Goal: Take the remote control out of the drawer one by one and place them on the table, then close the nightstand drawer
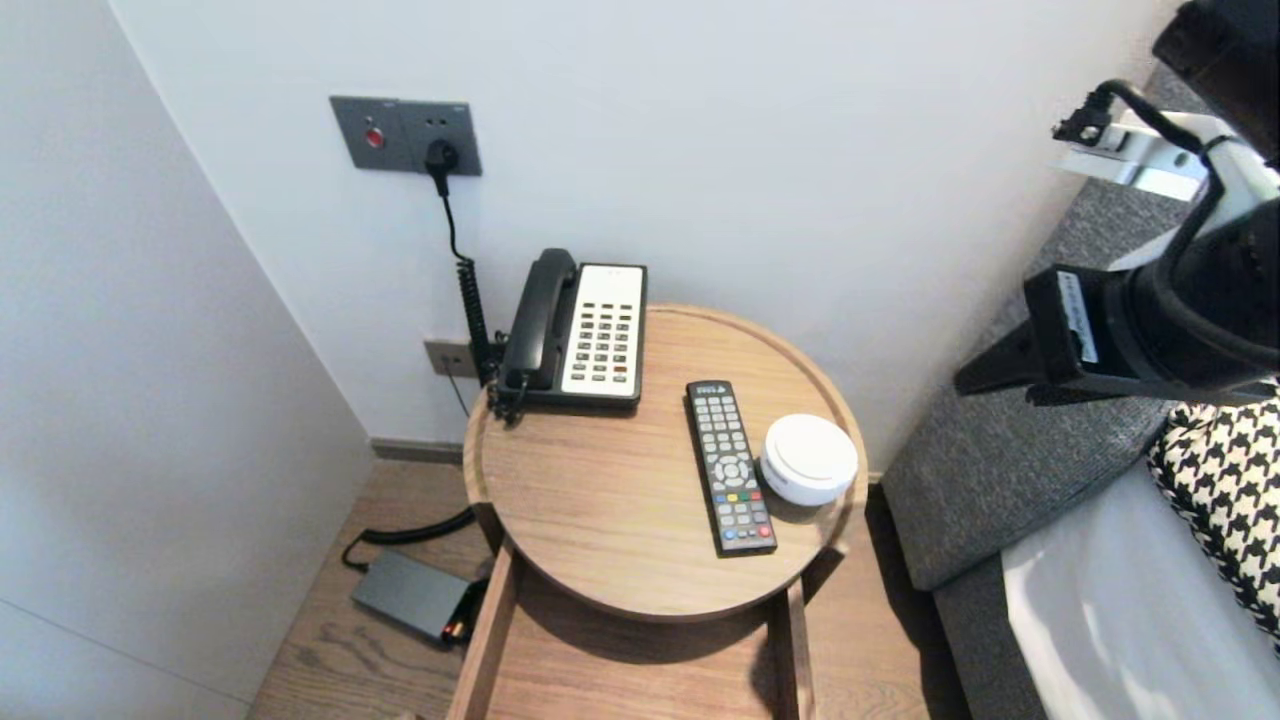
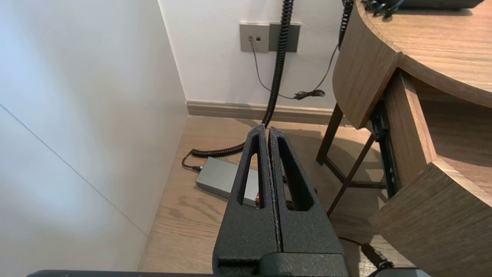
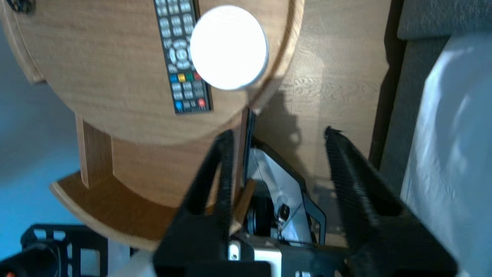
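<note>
Your right gripper (image 3: 278,132) gapes empty beside round wooden table (image 1: 600,540); centre it over white round puck (image 1: 810,458), off black remote (image 1: 730,465). Left gripper (image 2: 268,129) closed, low beside table.

- The right arm (image 1: 1190,310) is raised off the right side of the round table (image 1: 600,520), higher than its top, with the wrist pointing toward the table.
- The right gripper (image 3: 277,132) hangs just outside the table's rim, its two fingers spread apart with nothing between them.
- The left gripper (image 2: 267,129) is parked low beside the table's left side, below its top, fingers pressed flat together and empty.
</note>
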{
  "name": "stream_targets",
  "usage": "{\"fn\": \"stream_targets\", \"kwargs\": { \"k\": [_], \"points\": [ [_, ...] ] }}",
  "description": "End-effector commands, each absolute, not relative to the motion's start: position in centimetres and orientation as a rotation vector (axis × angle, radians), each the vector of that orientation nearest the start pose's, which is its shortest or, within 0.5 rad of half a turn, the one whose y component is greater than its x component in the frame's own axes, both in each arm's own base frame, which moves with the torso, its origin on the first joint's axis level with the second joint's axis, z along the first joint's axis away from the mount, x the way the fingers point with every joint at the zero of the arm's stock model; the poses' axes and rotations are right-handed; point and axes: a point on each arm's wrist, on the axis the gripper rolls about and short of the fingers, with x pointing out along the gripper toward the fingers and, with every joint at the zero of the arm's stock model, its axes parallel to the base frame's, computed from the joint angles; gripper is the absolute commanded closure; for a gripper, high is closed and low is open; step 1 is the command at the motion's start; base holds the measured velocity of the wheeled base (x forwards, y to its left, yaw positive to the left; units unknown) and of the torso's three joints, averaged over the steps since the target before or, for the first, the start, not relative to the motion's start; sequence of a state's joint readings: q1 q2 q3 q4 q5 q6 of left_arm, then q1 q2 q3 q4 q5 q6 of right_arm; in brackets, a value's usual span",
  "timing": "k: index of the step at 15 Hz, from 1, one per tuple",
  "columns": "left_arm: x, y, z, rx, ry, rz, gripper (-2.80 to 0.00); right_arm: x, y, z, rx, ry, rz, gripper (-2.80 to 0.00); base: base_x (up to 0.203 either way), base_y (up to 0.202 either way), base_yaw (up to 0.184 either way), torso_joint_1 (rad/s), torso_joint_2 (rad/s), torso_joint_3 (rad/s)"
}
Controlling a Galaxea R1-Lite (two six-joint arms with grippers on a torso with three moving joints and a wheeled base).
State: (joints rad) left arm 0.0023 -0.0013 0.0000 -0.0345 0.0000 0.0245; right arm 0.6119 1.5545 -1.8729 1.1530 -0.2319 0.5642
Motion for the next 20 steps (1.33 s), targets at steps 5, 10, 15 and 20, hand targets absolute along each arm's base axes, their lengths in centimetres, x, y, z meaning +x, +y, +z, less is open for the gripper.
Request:
{"fn": "stream_targets", "kwargs": {
  "k": [5, 10, 15, 20],
  "points": [
    [-2.2, 0.0, 7.6, 0.025, -0.025, 0.002, 0.0, 12.8, 10.1, 31.4, 0.118, 0.967, 0.142, 0.0, 0.0, 0.0, 0.0, 0.0, 0.0, 0.0],
    [-2.2, 0.0, 7.6, 0.025, -0.026, 0.003, 0.0, 10.8, 10.2, 27.4, 0.087, 1.043, 0.16, 0.0, 0.0, 0.0, 0.0, 0.0, 0.0, 0.0],
    [-2.2, 0.0, 7.6, 0.025, -0.026, 0.003, 0.0, 9.6, 9.7, 24.1, 0.042, 1.085, 0.178, 0.0, 0.0, 0.0, 0.0, 0.0, 0.0, 0.0],
    [-2.2, 0.0, 7.6, 0.025, -0.027, 0.003, 0.0, 9.7, 10.3, 20.2, -0.045, 1.171, 0.221, 0.0, 0.0, 0.0, 0.0, 0.0, 0.0, 0.0]
  ]
}}
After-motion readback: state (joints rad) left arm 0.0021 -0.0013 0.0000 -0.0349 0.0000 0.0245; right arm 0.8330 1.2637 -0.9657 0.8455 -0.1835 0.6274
